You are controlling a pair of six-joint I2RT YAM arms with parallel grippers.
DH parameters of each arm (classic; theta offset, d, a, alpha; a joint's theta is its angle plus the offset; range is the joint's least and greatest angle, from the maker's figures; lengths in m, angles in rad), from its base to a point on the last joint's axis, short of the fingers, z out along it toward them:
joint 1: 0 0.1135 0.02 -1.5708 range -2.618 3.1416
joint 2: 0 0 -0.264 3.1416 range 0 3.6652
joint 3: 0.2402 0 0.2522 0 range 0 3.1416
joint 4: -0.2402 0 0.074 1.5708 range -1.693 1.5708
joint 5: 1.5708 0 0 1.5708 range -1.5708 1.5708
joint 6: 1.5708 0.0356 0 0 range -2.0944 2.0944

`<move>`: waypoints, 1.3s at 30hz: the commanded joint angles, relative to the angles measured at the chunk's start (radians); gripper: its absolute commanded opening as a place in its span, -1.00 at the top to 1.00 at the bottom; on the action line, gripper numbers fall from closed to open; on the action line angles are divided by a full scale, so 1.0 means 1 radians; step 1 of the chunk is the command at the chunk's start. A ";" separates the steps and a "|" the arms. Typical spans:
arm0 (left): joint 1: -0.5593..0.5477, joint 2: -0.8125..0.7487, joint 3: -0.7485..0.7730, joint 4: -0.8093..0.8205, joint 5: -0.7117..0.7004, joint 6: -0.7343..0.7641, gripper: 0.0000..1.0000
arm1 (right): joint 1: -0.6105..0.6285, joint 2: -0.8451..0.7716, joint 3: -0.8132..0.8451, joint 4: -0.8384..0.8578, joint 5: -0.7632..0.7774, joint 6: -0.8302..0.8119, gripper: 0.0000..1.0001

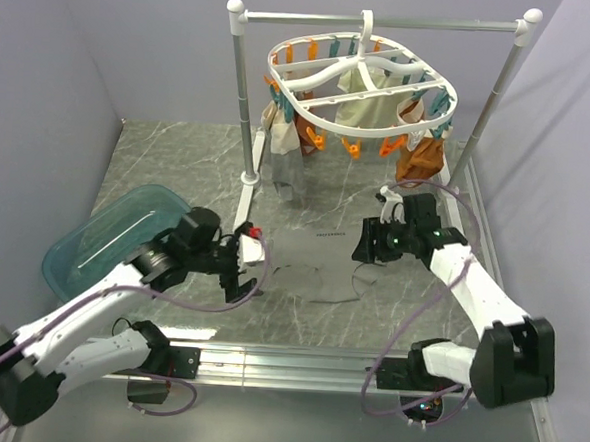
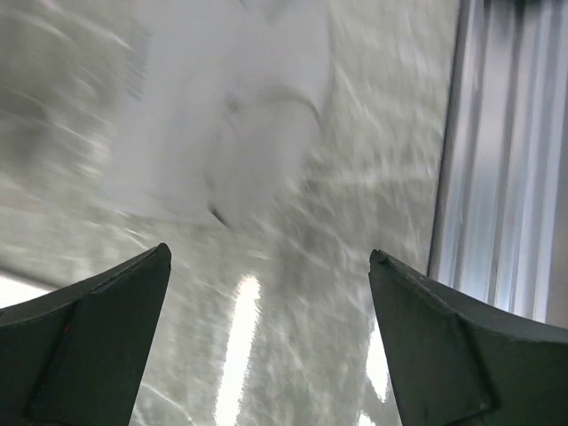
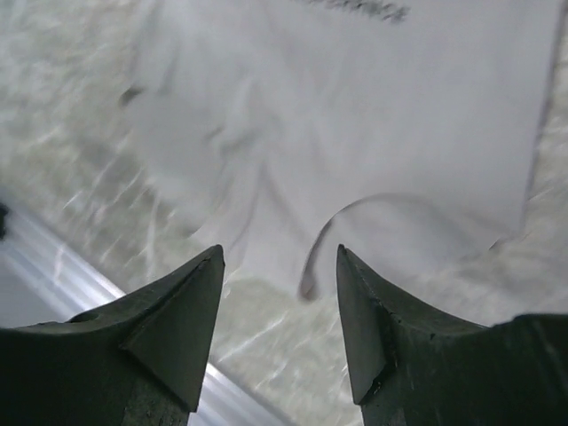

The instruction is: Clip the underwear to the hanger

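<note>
The grey underwear [image 1: 312, 265] lies flat on the marble table between my two arms. In the left wrist view it is a blurred pale shape [image 2: 240, 115] ahead of the fingers. In the right wrist view it fills the upper part [image 3: 382, 115], its dark-edged leg opening just past the fingertips. My left gripper [image 1: 243, 281] [image 2: 269, 266] is open and empty, well above the table at the underwear's left edge. My right gripper [image 1: 361, 253] [image 3: 280, 257] is open and empty at its right edge. The white oval hanger [image 1: 359, 80] with orange and teal pegs hangs from the rail at the back.
A white rail stand [image 1: 237, 97] with ball-capped posts carries the hanger. A cream cloth [image 1: 367, 107] and a brown-orange garment [image 1: 421, 159] are clipped on it. A teal bin [image 1: 114, 235] stands at the left. An aluminium rail [image 1: 296, 361] [image 2: 506, 160] runs along the near edge.
</note>
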 commanded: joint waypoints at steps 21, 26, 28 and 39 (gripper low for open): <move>0.020 0.065 0.525 0.333 -0.398 -0.787 -0.99 | 0.002 -0.722 0.124 0.114 0.177 0.067 -0.99; 0.022 0.054 0.485 0.468 -0.465 -0.882 -0.90 | 0.002 -0.651 0.182 0.157 0.073 0.074 -0.98; 0.025 0.073 0.480 0.520 -0.479 -0.893 -0.76 | 0.003 -0.660 0.150 0.237 0.073 0.081 -0.94; 0.059 0.211 0.543 0.620 -0.546 -0.893 -0.06 | 0.045 -0.598 0.085 0.453 0.014 0.113 -0.84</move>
